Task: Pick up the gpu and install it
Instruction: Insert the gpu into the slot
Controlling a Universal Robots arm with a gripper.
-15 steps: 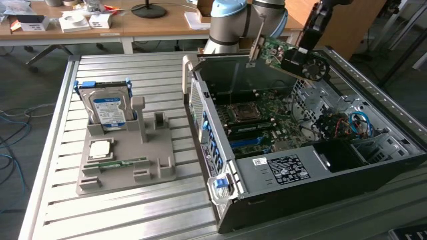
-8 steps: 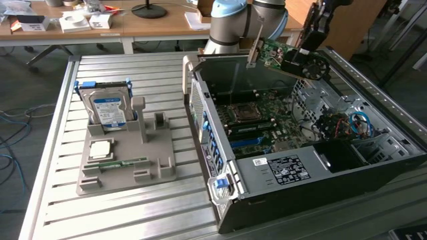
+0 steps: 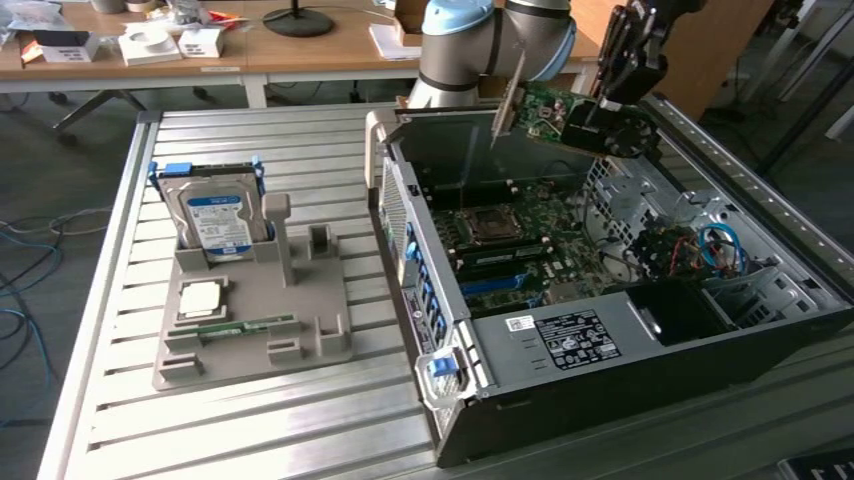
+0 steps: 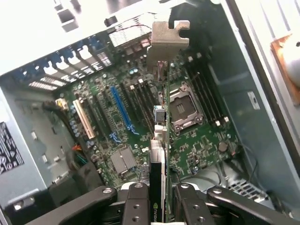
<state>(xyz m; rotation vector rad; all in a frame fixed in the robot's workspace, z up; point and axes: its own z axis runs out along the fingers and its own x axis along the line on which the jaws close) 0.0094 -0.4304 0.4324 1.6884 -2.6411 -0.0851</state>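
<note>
The gpu [image 3: 558,113], a green card with a black fan and a silvery end bracket, hangs in the air over the back of the open computer case [image 3: 587,345]. My gripper [image 3: 611,100] comes down from above and is shut on the card's fan end. In the wrist view the gpu [image 4: 161,140] is seen edge-on between my fingers [image 4: 137,202], with its bracket at the far end. It hovers over the motherboard [image 4: 197,140], beside the long blue slot [image 4: 121,110] and apart from it.
A grey holder tray [image 3: 247,350] on the slatted metal table carries a hard drive with a blue label [image 3: 214,215], a processor chip [image 3: 200,298] and a green memory stick [image 3: 247,327]. A wooden desk [image 3: 320,50] with small boxes stands behind the table.
</note>
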